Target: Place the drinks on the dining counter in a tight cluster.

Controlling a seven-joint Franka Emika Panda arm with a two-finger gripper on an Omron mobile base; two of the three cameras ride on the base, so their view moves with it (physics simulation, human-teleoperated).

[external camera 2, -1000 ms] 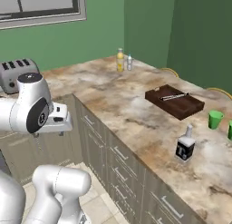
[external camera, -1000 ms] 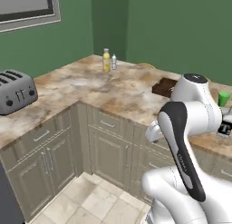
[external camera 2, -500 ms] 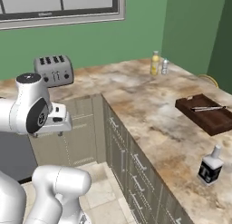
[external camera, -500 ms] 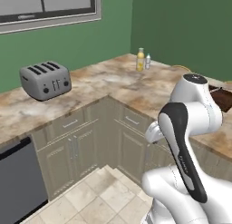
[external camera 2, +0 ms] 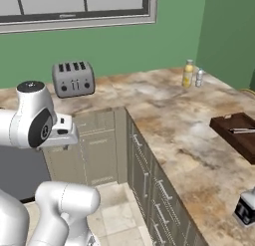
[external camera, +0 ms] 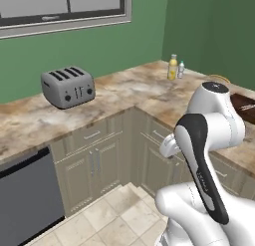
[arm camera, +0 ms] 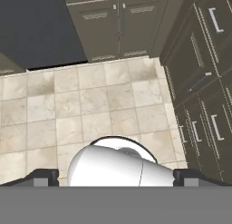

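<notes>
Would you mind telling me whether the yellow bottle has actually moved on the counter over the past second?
No. The yellow bottle keeps its place right beside the clear water bottle near the counter's far corner; the whole picture has shifted because the base turned.

A grey four-slot toaster point(external camera: 67, 86) stands below a window point(external camera: 64, 11) set in the green wall. A dark wooden tray point(external camera 2: 238, 135) lies further along, holding what may be a slim utensil. Beige cabinets point(external camera: 94, 163) face a pale tiled floor point(arm camera: 90, 114), beside a dark appliance front point(external camera: 27, 200), probably a dishwasher.
</notes>
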